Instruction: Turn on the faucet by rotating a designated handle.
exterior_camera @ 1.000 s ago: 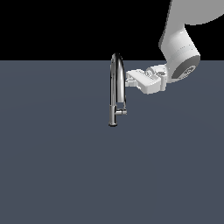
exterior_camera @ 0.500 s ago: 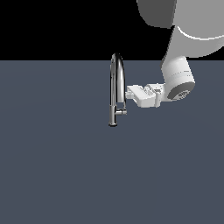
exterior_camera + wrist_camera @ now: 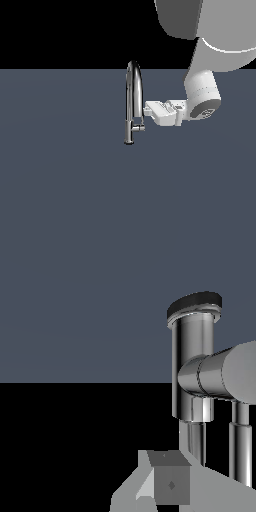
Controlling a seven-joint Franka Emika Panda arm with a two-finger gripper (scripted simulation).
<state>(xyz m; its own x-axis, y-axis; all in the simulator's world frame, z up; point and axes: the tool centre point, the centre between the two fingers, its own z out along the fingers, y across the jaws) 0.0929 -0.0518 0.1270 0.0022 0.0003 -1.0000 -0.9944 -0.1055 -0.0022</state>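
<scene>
The faucet [image 3: 133, 95] is a slim chrome stem with a high arched spout, standing on the grey floor. Its handle [image 3: 140, 128] is a stubby chrome cylinder sticking out low on the stem toward the exterior view's right. My gripper [image 3: 147, 107] points sideways at the spout, just above the handle and close beside the stem. Seen side-on, its jaw gap is hidden. In the wrist view the faucet [image 3: 192, 371] and the handle [image 3: 225, 376] loom close beyond my fingertips [image 3: 170, 483]. Nothing is visibly held.
A flat dark grey floor [image 3: 65, 190] spreads all around the faucet. My white arm [image 3: 202, 95] comes down from the upper part of the exterior view's right.
The arm has swung down, and the gripper has dropped along the spout, ending nearer the handle. The faucet and handle look unmoved.
</scene>
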